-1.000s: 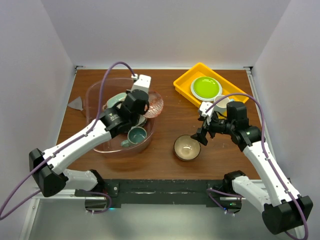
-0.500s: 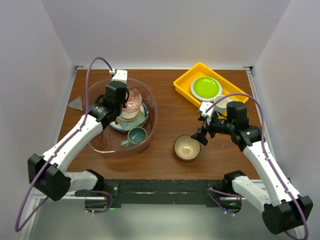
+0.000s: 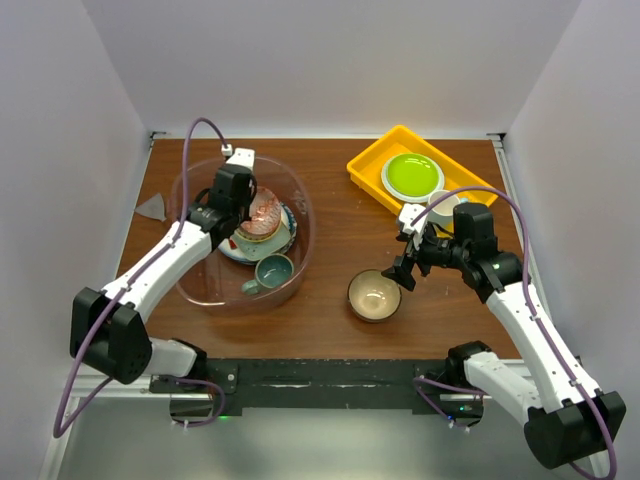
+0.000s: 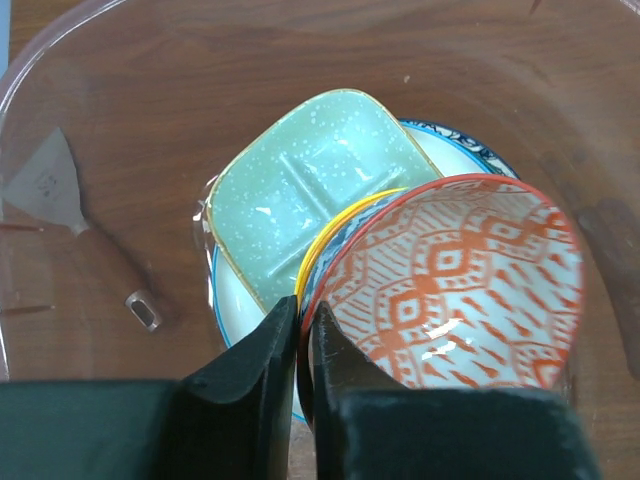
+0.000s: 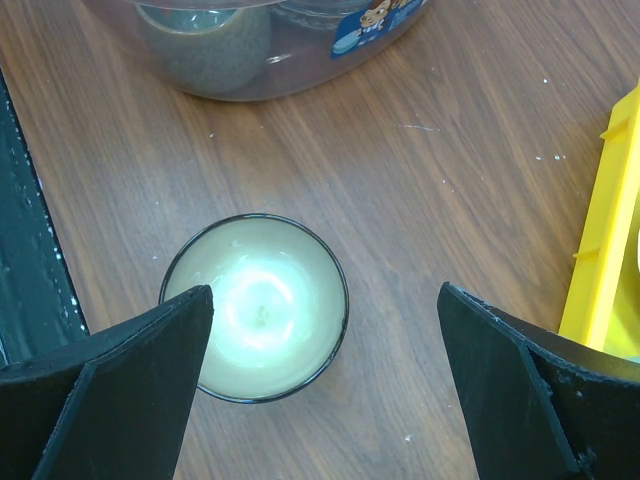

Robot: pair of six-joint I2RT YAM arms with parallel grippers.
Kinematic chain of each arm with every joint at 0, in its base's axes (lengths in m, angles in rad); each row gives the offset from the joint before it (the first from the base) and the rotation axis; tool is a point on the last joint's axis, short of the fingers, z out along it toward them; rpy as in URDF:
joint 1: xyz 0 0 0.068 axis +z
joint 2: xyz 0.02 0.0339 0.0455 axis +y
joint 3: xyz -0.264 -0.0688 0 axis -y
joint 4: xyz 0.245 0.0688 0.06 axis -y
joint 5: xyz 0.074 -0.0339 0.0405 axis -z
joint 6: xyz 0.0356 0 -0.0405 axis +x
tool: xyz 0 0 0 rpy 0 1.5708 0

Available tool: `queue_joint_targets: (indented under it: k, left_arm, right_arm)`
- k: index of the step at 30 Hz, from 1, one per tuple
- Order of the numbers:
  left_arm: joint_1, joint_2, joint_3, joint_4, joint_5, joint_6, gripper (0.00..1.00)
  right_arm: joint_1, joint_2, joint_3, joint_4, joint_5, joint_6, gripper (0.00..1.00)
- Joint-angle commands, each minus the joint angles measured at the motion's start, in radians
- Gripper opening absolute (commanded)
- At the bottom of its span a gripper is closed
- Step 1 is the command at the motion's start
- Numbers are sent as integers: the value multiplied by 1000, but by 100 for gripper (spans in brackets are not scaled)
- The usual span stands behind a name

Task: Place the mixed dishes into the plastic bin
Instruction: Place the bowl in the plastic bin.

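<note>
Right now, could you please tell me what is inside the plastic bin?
A teal mug, and beside it a stack: a mint dish and a red-patterned bowl over a blue-rimmed plate. A yellow rim peeks from under the bowl; the rest is covered.

This is looking like a robotics lab test cell, not a kitchen. Plain white panels [image 3: 90,110] are walling in a small wooden table [image 3: 340,215] on three sides. A left arm [image 3: 160,270] and a right arm [image 3: 530,310], both white, are standing bolted to a black rail [image 3: 330,378] at the near edge, purple cables [image 3: 188,150] looping off them. Crockery is sitting about as props: a red bowl [image 4: 450,290] in a clear tub [image 3: 205,285], a beige bowl [image 3: 374,295] on bare wood, a yellow tray [image 3: 362,168].
</note>
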Motion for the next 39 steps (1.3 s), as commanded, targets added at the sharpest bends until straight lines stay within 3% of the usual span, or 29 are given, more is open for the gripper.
queue_joint_targets:
  k: [1, 6, 10, 18, 23, 31, 39]
  left_arm:
    - [13, -13, 1, 81, 16, 3, 28]
    - [20, -22, -8, 72, 21, 2, 50]
    - [20, -62, -8, 63, 29, -5, 61]
    - [21, -234, -48, 69, 114, -14, 86]
    - [21, -375, -168, 149, 154, -11, 100]
    - [21, -542, -318, 227, 177, 29, 100]
    - [21, -616, -376, 225, 213, 20, 100]
  right_arm:
    - [-6, 0, 27, 16, 2, -14, 98]
    - [-6, 3, 27, 14, 2, -14, 98]
    - [-9, 3, 25, 16, 1, -15, 98]
    - [-14, 16, 22, 16, -1, -21, 98]
    - [-17, 33, 22, 6, -27, -37, 98]
    - [-17, 57, 15, -7, -67, -75, 98]
    - [-18, 82, 13, -18, -68, -95, 98]
